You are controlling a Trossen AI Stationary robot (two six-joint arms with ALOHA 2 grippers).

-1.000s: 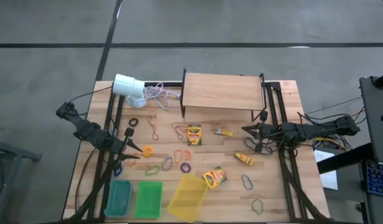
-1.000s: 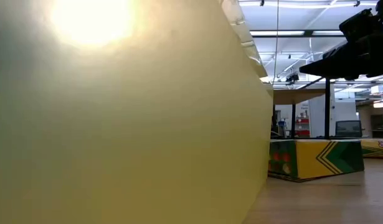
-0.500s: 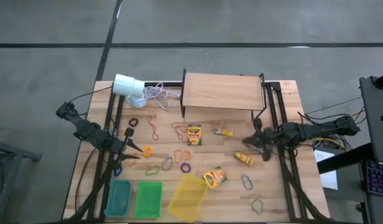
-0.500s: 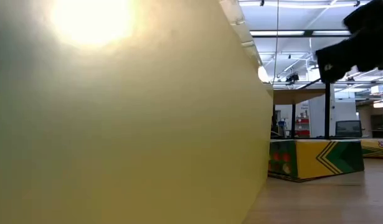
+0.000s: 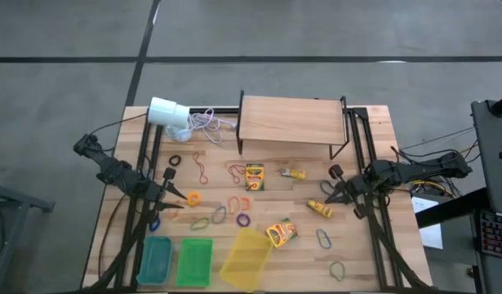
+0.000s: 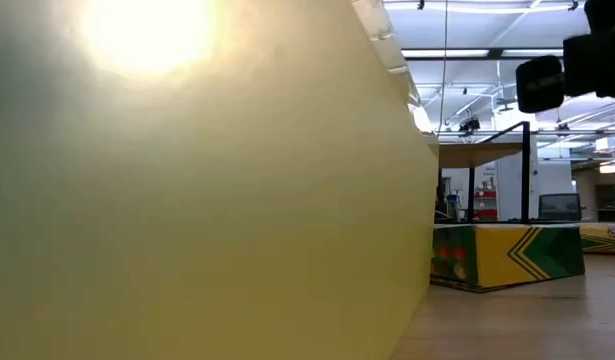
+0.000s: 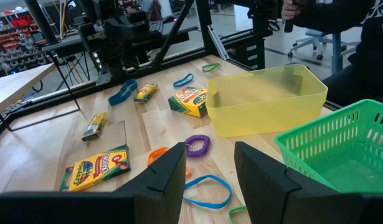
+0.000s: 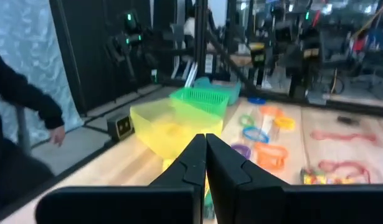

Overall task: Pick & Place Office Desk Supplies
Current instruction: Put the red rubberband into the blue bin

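Rubber bands in several colours (image 5: 238, 219) lie spread over the table's middle. Among them are two crayon boxes (image 5: 255, 176) (image 5: 282, 233) and two small yellow packets (image 5: 294, 173) (image 5: 319, 208). My left gripper (image 5: 171, 196) hovers open at the table's left side with nothing between its fingers (image 7: 210, 180). An orange band (image 5: 193, 198) lies just beyond it. My right gripper (image 5: 327, 197) hangs shut above the table's right side, close by the nearer yellow packet. Its fingers meet in the wrist view (image 8: 205, 168).
Teal (image 5: 155, 260), green (image 5: 194, 261) and yellow (image 5: 246, 258) bins stand at the near edge. The yellow bin's wall (image 6: 187, 200) fills most of the low view. A wooden shelf (image 5: 291, 121) and a white cylinder (image 5: 167, 112) with its cord stand at the back.
My right gripper has swung at the wrist: it pointed toward the table's left edge, and its tip has now come round toward the near edge and the nearer yellow packet. It has stayed shut. No object has moved.
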